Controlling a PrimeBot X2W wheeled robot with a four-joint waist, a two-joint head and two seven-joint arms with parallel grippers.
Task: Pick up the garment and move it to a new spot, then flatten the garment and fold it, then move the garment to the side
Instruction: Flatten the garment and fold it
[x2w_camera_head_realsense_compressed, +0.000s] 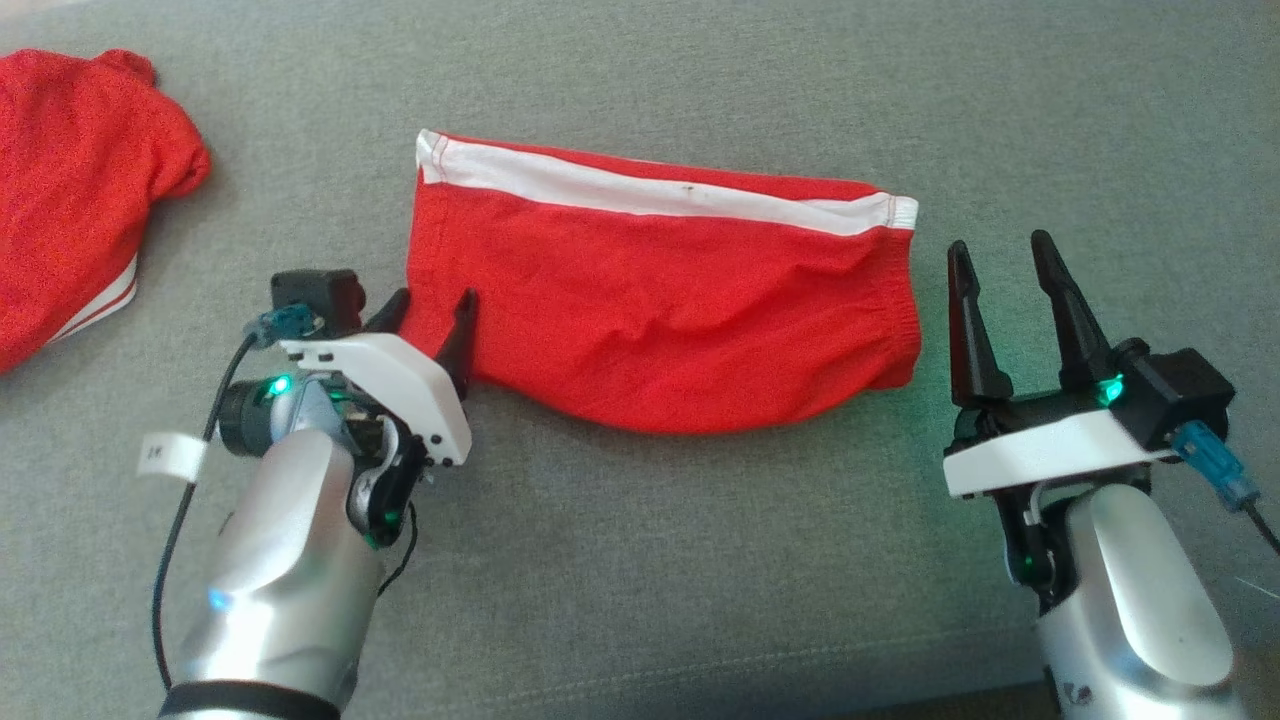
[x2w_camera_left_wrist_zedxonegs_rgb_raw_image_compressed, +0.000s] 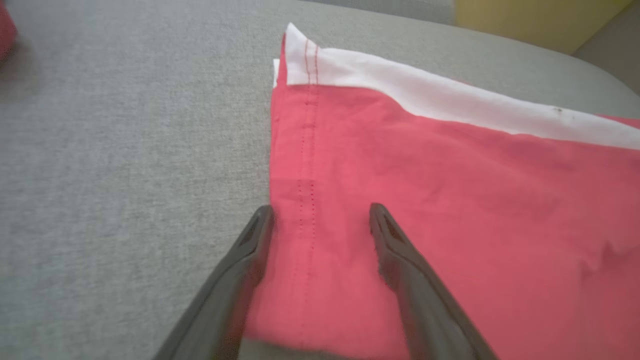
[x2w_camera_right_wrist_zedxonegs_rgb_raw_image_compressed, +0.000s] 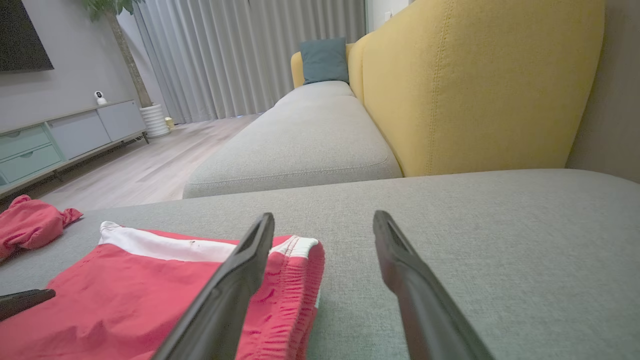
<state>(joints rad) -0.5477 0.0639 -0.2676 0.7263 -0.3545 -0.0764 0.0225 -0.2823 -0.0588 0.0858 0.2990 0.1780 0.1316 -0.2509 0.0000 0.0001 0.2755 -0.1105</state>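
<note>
The garment (x2w_camera_head_realsense_compressed: 660, 300) was laid across the middle of the seat cushion (x2w_camera_head_realsense_compressed: 640, 560). A second garment (x2w_camera_head_realsense_compressed: 80, 190) was found well apart from it, at the cushion's far left. The left gripper (x2w_camera_head_realsense_compressed: 432, 300) was set at the garment's left edge, one finger over the cloth and one just off it. The right gripper (x2w_camera_head_realsense_compressed: 1000, 242) was held just beside the garment's right end, apart from it. The backrest (x2w_camera_right_wrist_zedxonegs_rgb_raw_image_compressed: 475, 85) was seen beyond the cushion.

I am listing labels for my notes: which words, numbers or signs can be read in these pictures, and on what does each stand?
White tag: dark marks, too blurred to read.
Red garment: no text visible.
No other text can be read.
</note>
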